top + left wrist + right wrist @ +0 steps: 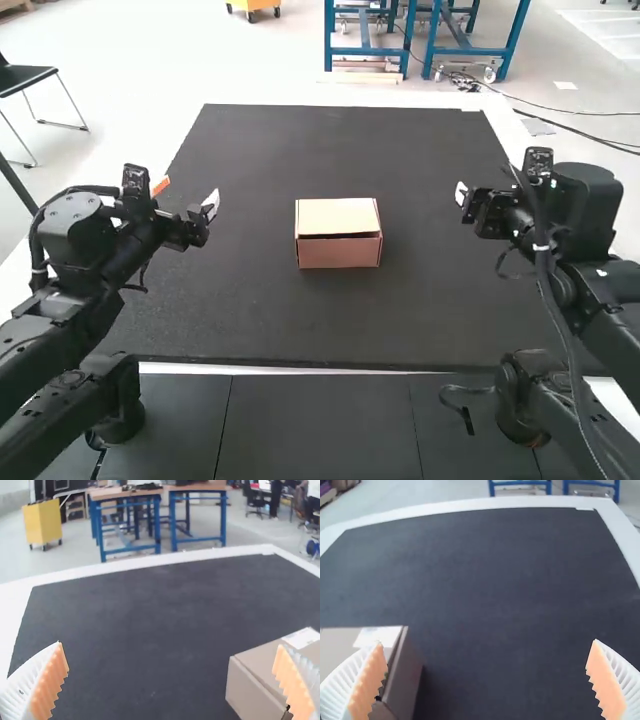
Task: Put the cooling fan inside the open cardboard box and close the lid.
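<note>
Closed rectangular cardboard box (339,232) on black mat (250,170); left gripper (169,652), right gripper (485,647) spread wide, empty.

I can read no text, number or sign from here. The cardboard box (338,232) in the middle of the mat (250,300) carries a white label (302,637) on its top, near the corner at about 1 o'clock, but its print is too small for me to read.
</note>
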### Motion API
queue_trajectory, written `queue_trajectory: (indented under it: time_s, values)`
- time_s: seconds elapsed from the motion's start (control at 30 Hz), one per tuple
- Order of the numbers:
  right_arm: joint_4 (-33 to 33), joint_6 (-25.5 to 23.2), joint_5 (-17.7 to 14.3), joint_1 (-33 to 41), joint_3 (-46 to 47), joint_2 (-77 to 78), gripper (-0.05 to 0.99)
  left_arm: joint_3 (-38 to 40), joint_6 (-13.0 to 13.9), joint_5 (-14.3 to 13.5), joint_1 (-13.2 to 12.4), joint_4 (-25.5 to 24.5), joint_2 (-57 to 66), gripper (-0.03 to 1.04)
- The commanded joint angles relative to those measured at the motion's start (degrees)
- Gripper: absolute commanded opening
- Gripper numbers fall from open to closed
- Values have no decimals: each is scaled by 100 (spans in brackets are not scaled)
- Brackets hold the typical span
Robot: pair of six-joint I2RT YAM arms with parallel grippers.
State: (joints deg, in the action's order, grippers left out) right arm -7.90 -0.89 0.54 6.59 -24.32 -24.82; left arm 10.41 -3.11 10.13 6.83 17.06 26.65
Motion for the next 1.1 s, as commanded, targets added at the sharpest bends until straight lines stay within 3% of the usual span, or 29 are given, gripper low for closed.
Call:
queue_trajectory:
  time_s: [0.0,0.2,0.27,0.4,0.6,0.67,0.77,0.9,1.0,1.07]
  values:
    - [430,379,-62,-211,32,205,91,-154,118,103,-129,316,-248,96]
    - [1484,669,-71,-404,709,329,91,-593,127,147,-191,940,-582,96]
    - [1889,669,-71,-360,902,496,91,-725,127,147,-191,957,-732,96]
    - [2065,704,-1,-220,1693,1032,91,-1050,74,209,-182,896,-1312,96]
    - [2108,625,-1,-176,2432,2139,91,-1059,109,173,-173,-414,-2727,96]
    - [1528,510,254,-176,2423,2579,91,-1050,109,253,-191,-467,-2613,96]
    - [1370,194,342,-149,2423,2447,91,-1050,320,253,-200,-1020,-2674,96]
    - [913,185,-106,53,2423,2464,91,-1050,329,244,-261,-1381,-2674,96]
    - [852,185,-203,123,2423,2473,91,-1050,285,244,-375,-1785,-2674,96]
    - [860,203,-203,132,2423,2473,91,-1050,285,244,-481,-1794,-2674,96]
